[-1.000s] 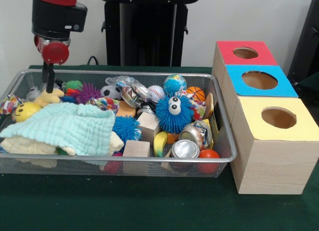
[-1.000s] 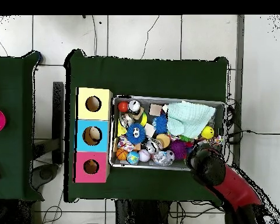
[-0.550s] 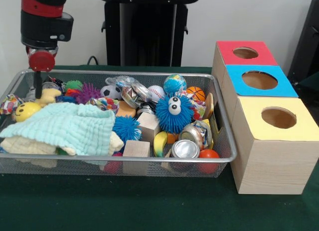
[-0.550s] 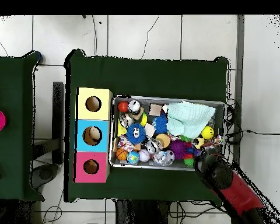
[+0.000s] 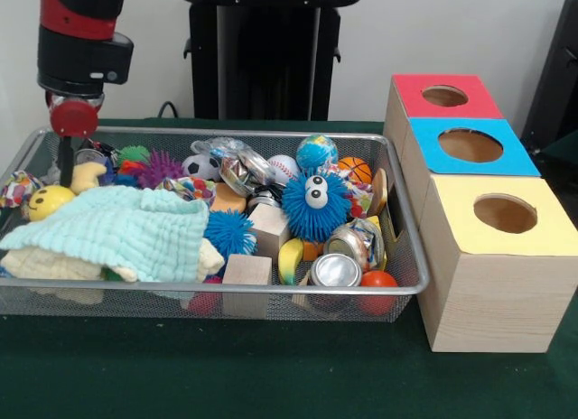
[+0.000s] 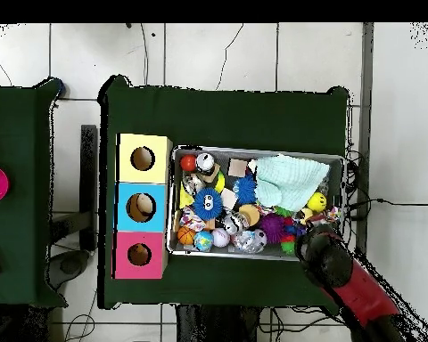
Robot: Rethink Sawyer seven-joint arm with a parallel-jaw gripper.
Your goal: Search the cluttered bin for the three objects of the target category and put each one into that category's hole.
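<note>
- Since a second ago the arm (image 5: 83,40) has slid toward the bin's end and lowered a bit; over the last half second it has barely shifted.
- From the front, the gripper (image 5: 66,162) hangs at the left far corner of the wire bin (image 5: 226,293), right beside a pale yellow plush toy (image 5: 88,175). Only one dark finger shows, so I can't tell if the jaws are spread or pinching anything.
- From above, the arm's bulk covers the gripper completely, so that view is no help on the jaws.
- Front view shows the bin's clutter better: mint cloth (image 5: 117,229), smiley ball (image 5: 45,200), blue fuzzy monster with googly eyes (image 5: 314,205), wooden blocks (image 5: 247,272), cans (image 5: 336,271), small sports balls (image 5: 282,169) along the far side.
- Overhead view shows the box layout better: yellow box (image 6: 143,158), blue box (image 6: 141,207) and pink box (image 6: 139,255) in a row touching the bin's end opposite the gripper.
- Something pale sits inside the blue hole from above; can't tell what.
</note>
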